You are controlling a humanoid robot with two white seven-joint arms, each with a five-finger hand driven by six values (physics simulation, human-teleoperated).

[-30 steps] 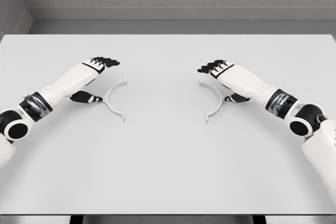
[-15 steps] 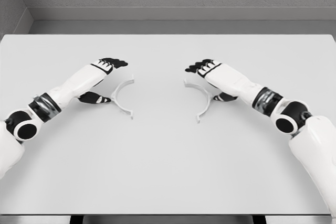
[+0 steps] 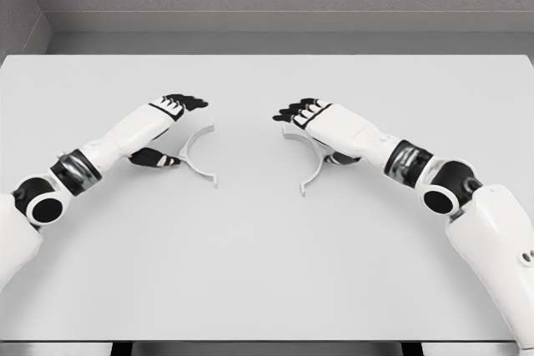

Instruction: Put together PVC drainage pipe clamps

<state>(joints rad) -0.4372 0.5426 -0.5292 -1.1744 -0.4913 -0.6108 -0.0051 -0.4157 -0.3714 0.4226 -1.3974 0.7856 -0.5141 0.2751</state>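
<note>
Clamp halves (image 3: 200, 154): 2 white arcs

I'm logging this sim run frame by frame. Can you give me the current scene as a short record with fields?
surface: white table
left hand: grasping the left clamp half, thumb below, fingers over its top end
right hand: grasping the right clamp half, same kind of grasp
clamp halves: two white semicircular pieces, open sides facing each other, apart, with bare table between them
assembly state: not yet joined
</note>
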